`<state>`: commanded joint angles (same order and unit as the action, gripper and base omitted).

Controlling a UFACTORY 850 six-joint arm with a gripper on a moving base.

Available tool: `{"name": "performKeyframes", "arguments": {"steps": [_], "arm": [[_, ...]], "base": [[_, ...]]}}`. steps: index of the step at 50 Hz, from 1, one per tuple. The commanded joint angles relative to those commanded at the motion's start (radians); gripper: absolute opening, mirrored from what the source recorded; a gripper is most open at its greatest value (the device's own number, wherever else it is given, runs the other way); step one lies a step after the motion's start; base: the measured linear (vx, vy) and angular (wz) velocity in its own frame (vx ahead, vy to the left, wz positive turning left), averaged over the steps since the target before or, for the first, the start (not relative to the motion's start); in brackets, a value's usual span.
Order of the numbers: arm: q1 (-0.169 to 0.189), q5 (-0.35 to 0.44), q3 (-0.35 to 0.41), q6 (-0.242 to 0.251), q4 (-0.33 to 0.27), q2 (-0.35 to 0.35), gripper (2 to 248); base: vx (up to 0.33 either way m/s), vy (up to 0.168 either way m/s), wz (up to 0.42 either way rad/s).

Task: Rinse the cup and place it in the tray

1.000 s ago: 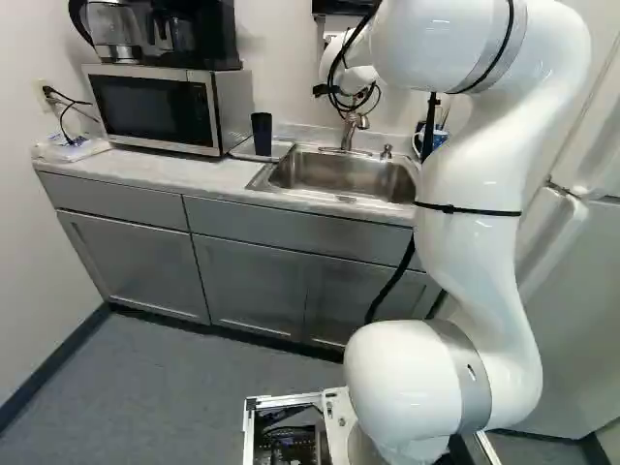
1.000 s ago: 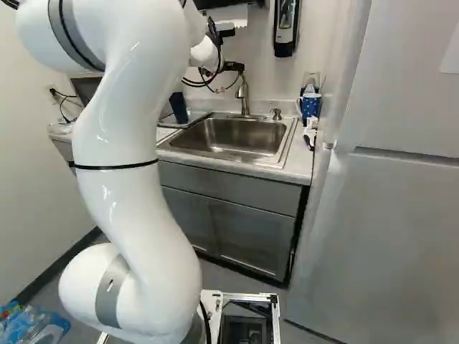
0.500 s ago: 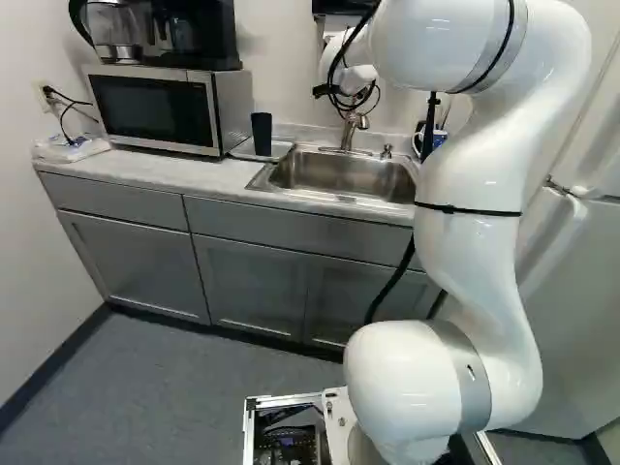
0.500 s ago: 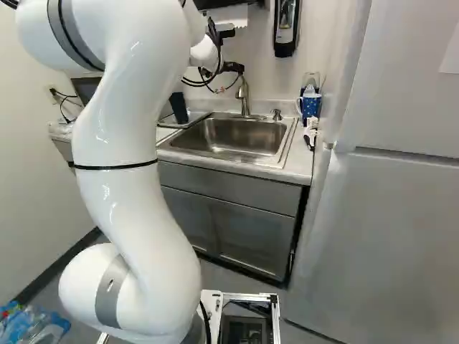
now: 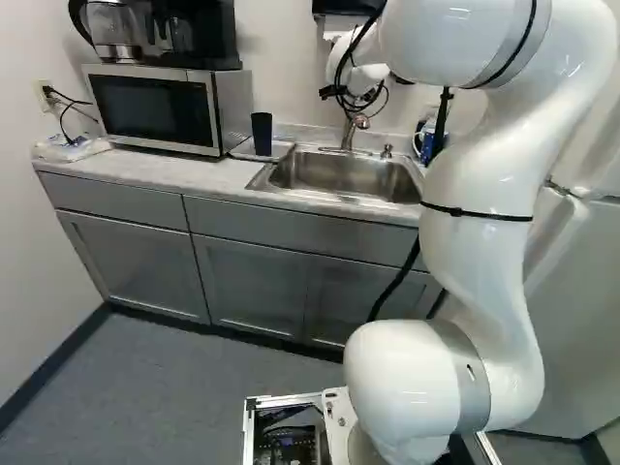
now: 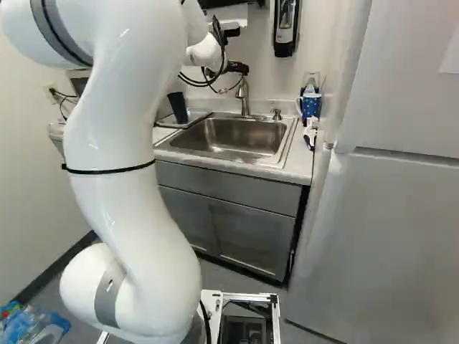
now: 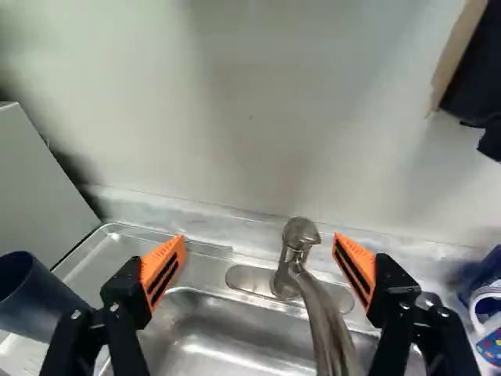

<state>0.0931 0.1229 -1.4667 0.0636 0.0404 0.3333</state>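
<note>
Jaws stand wide apart with nothing in their grip, the faucet [image 7: 321,317] showing in the gap between them. Outside that gap, off beside one jaw, the dark cup [image 7: 39,301] sits upright on the tray [image 6: 195,115] on the worktop [image 5: 179,171], between the microwave [image 5: 155,108] and the sink's [image 5: 339,174] nearest edge.

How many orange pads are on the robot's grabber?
2, one on each finger of the open gripper: one pad is on the dark cup's side, the other pad on the blue mug's side. Neither is hidden.
</note>
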Motion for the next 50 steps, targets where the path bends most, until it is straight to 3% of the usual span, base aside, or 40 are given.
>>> {"name": "performKeyframes", "arguments": {"steps": [31,50], "arm": [[0.051,-0.004,0.152,0.0,0.0,-0.134,247],[0.075,-0.078,0.252,0.0,0.0,-0.227,247]], "base": [[0.0,0.0,0.0],[0.0,0.0,0.0]]}}
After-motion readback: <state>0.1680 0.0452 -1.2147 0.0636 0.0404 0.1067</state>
